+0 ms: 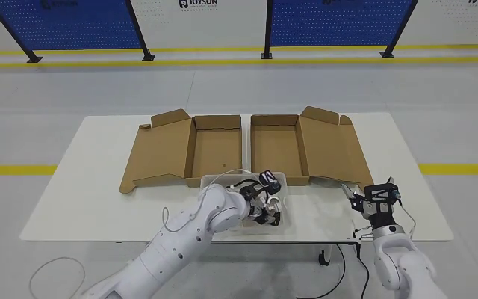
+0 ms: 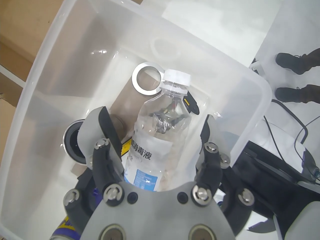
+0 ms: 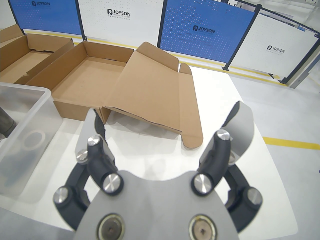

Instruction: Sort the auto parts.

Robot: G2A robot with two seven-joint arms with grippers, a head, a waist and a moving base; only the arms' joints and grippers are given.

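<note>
A clear, crumpled plastic bottle with a white screw cap and a blue-and-white label lies in the translucent plastic bin at the bench's near edge, its cap just beside a silver metal ring. The left hand straddles the bottle, fingers spread on either side. The right hand hangs wide apart over the white bench, near an open brown cardboard box.
</note>
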